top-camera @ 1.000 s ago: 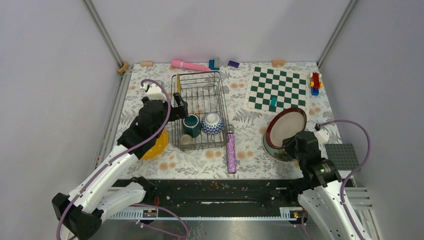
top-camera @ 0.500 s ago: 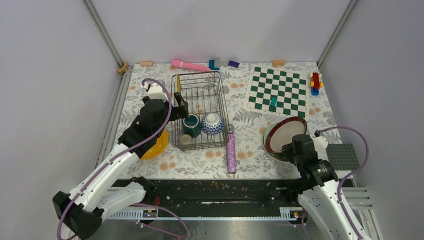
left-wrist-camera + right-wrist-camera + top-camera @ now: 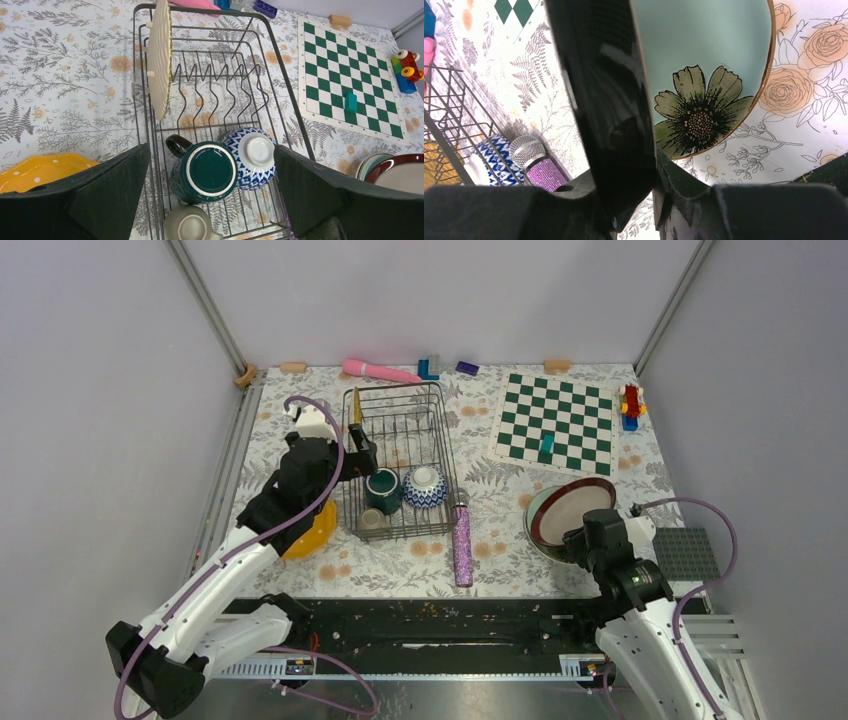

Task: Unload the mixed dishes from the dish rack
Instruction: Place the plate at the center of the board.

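Note:
The dish rack (image 3: 400, 455) is a black wire basket on the floral table. Inside it a cream plate (image 3: 160, 55) stands upright in the dividers. The dark teal mug (image 3: 207, 170), patterned bowl (image 3: 250, 156) and small greyish cup (image 3: 190, 226) lie upside down at the rack's near end. My left gripper (image 3: 210, 195) hovers open above the mug, over the rack's left side (image 3: 357, 455). A yellow plate (image 3: 318, 528) lies left of the rack. My right gripper (image 3: 585, 537) is shut on the dark red-rimmed plate (image 3: 575, 508), tilted low over a pale green flower plate (image 3: 704, 65).
A glittery purple cylinder (image 3: 462, 540) lies just right of the rack. The green-white chessboard (image 3: 556, 420) with a teal block (image 3: 546, 447) is at the back right. Toy blocks (image 3: 630, 405), a pink object (image 3: 380, 370) and a grey baseplate (image 3: 685, 552) sit along the edges.
My right gripper has lowered the red-rimmed plate from steeply tilted to somewhat less tilted over the green plate. The left arm has barely moved.

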Tool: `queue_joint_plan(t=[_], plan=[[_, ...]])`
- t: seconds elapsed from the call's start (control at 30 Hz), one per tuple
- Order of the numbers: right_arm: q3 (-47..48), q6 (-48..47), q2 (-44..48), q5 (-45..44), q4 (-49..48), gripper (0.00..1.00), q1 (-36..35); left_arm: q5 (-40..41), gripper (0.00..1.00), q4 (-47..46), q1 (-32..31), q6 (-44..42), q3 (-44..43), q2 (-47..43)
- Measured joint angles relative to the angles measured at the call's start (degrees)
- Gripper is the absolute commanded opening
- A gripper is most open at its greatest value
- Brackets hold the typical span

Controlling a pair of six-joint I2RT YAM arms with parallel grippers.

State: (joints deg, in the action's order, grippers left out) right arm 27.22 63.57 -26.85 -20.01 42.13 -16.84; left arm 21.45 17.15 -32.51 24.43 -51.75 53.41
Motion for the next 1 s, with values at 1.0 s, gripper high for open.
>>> queue_joint_plan(t=[1.0], plan=[[-4.07, 3.10, 3.50, -1.95, 4.83, 0.54, 0.09, 1.18, 0.99, -0.48, 0.00, 0.00, 0.00, 0.42]])
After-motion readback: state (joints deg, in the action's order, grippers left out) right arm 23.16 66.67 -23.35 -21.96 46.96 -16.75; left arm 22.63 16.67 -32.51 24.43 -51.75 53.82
